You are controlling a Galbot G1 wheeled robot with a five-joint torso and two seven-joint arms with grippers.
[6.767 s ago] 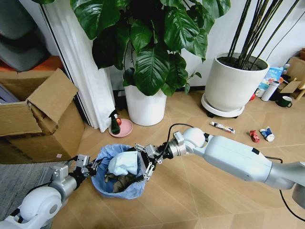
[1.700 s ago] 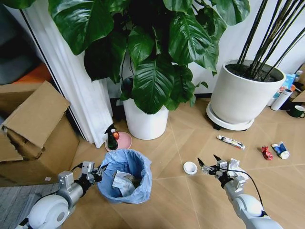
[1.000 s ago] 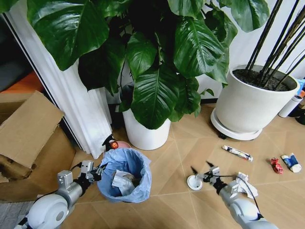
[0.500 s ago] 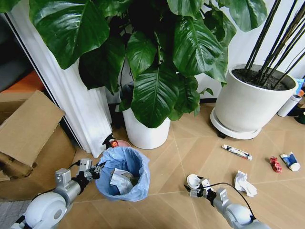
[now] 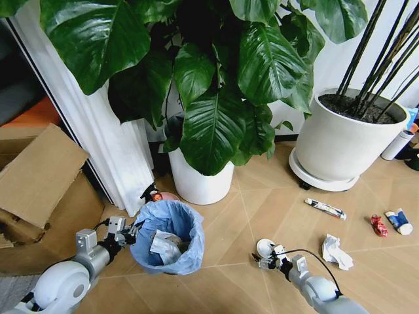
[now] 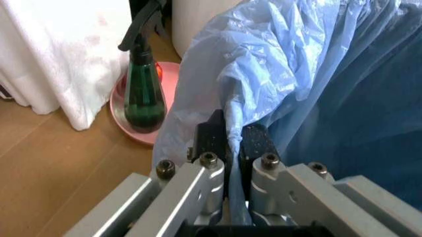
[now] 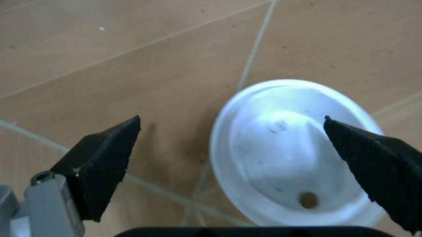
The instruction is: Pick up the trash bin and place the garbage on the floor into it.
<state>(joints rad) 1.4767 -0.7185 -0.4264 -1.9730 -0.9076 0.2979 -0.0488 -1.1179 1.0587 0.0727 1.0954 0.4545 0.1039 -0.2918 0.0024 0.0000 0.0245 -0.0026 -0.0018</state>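
Observation:
The trash bin (image 5: 169,237), small with a crinkly light-blue bag, stands on the floor at lower left with paper wads inside. My left gripper (image 5: 126,233) is shut on the bag's rim, and the black fingers (image 6: 214,140) pinch the blue plastic (image 6: 310,84). My right gripper (image 5: 266,259) is low over the floor and open. Its fingertips (image 7: 108,158) straddle a white disc (image 7: 297,153), with one side of the disc (image 5: 264,246) between them. More garbage lies to the right: a crumpled white wad (image 5: 336,251), a thin tube wrapper (image 5: 325,209), a red scrap (image 5: 378,226) and a blue-white scrap (image 5: 399,222).
A green spray bottle (image 6: 144,96) on a pink dish (image 6: 124,111) stands just behind the bin. A big-leaved plant in a white pot (image 5: 200,184) and a second large white pot (image 5: 340,147) stand farther back. A cardboard box (image 5: 36,176) and white curtain (image 5: 108,150) are at left.
My right arm swung away from the bin, came down to the floor and closed in on the white disc. The left gripper kept its hold on the bin's rim. The camera shifted too.

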